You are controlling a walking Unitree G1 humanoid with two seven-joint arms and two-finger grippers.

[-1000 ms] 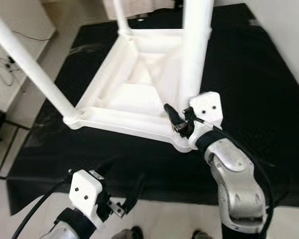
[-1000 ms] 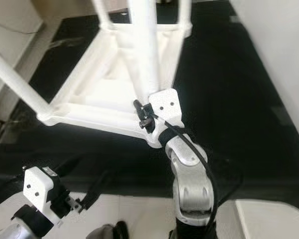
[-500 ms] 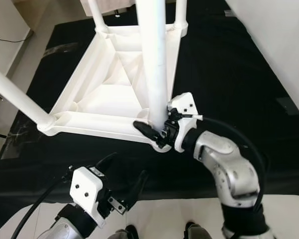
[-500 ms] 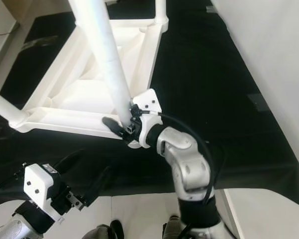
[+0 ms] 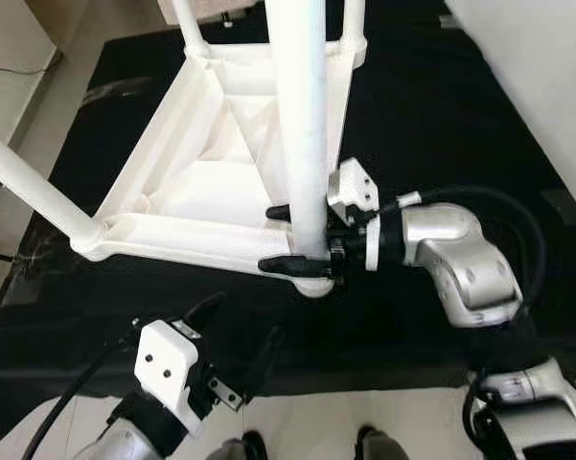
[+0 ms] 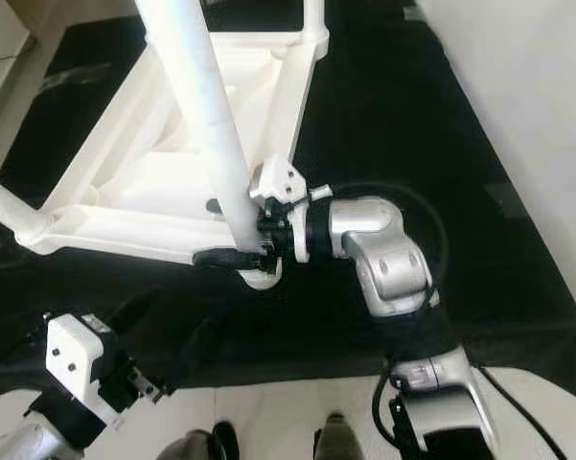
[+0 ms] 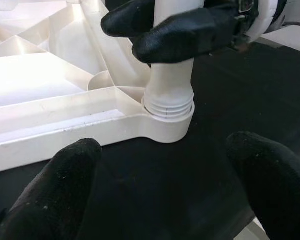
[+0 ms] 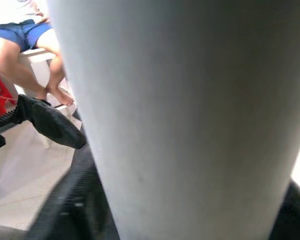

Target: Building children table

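Black cloth (image 5: 441, 115) covers a work table (image 5: 48, 96); the upturned white table (image 5: 220, 182) lies on it. Right tool (image 5: 302, 238) is clamped on the near leg (image 5: 302, 125) above its threaded socket (image 7: 167, 112). Left tool (image 5: 240, 331) hovers low, fingers apart. Right wrist view shows a seated person's legs (image 8: 20, 55).

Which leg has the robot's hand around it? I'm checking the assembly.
The near-corner leg, rising toward the camera: the right hand straddles its base above the socket. The other legs stand untouched.
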